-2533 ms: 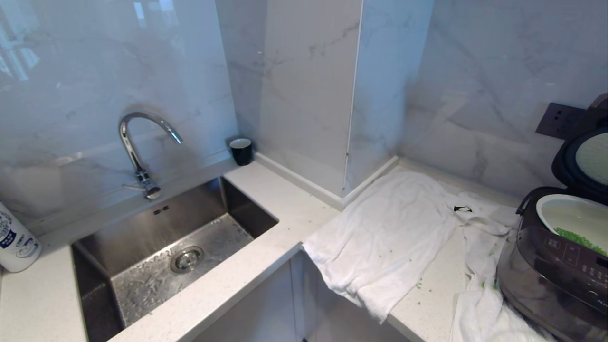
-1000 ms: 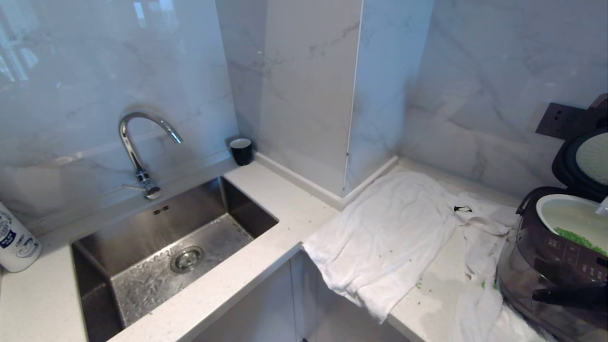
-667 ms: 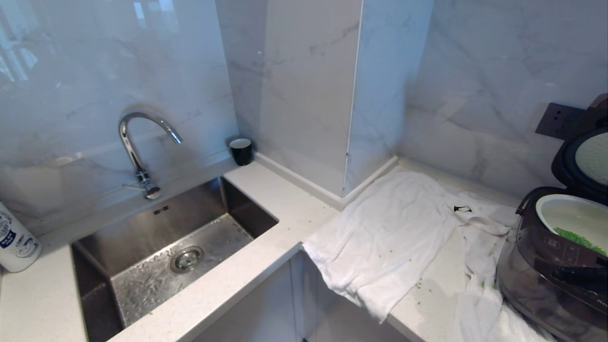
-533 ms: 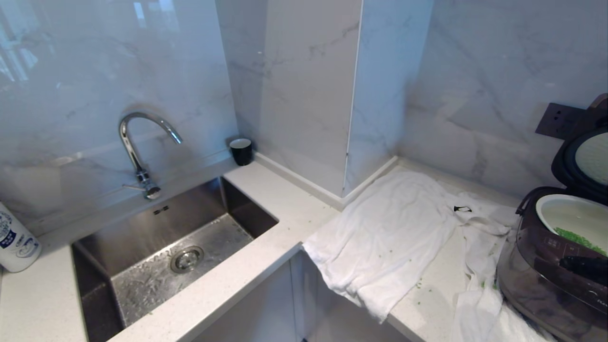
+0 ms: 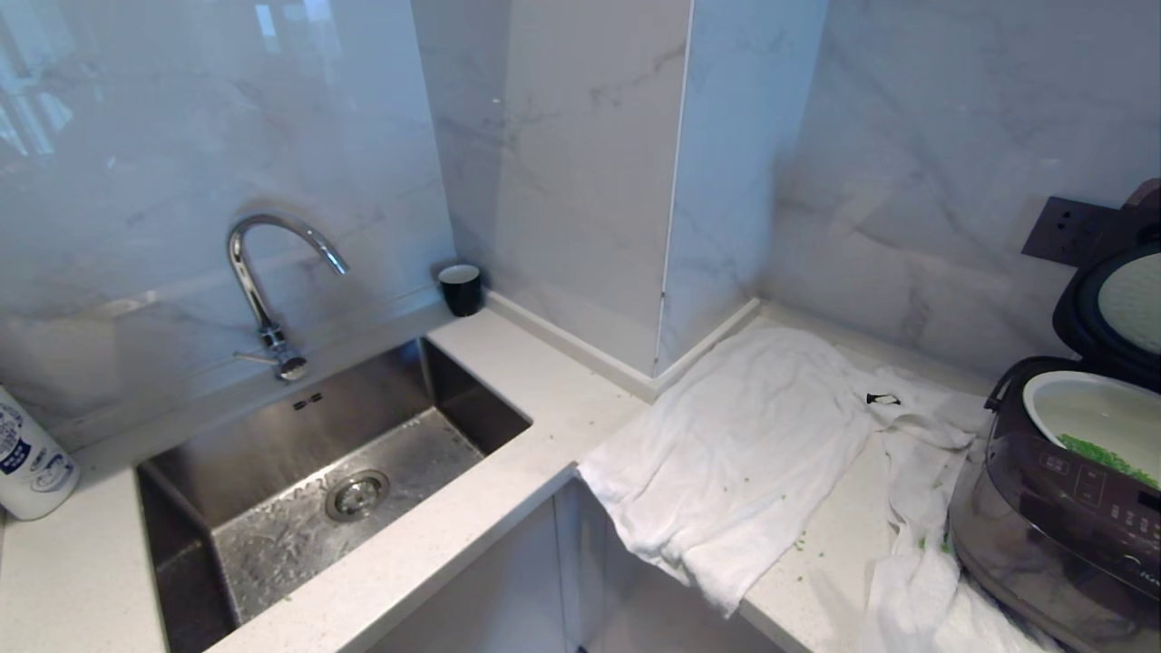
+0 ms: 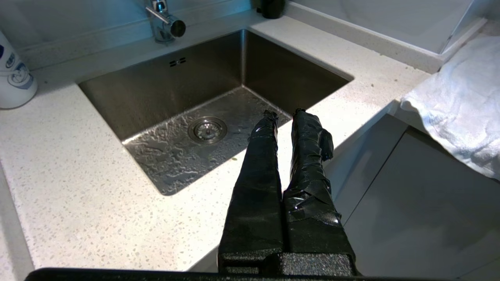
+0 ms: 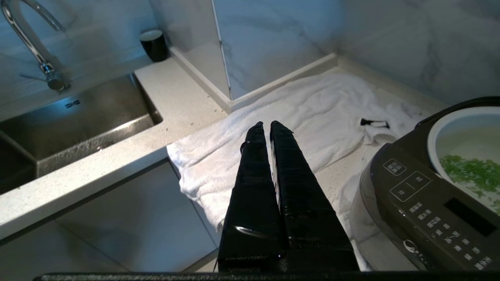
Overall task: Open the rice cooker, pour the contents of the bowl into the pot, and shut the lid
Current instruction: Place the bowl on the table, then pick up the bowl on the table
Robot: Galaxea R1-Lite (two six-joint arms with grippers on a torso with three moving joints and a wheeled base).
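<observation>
The dark rice cooker [image 5: 1061, 535] stands at the counter's right end with its lid [image 5: 1111, 308] raised. Its white pot [image 5: 1079, 413] holds green bits [image 5: 1102, 456], which also show in the right wrist view [image 7: 470, 171] beside the cooker's button panel [image 7: 425, 203]. No bowl is in view. My right gripper [image 7: 265, 125] is shut and empty, in front of the counter, left of the cooker and over the white towel's edge. My left gripper [image 6: 283, 114] hangs shut and empty above the counter edge by the sink. Neither arm shows in the head view.
A white towel [image 5: 735, 453] covers the counter left of the cooker, with green crumbs scattered on it. The steel sink [image 5: 317, 490] and tap [image 5: 263, 281] are at the left, a black cup [image 5: 461, 288] in the corner, a white bottle [image 5: 27, 462] far left.
The right arm's dark gripper, seen before the cooker's front a second ago, has drawn back out of the head view. The lid stays up and the pot's contents are the same.
</observation>
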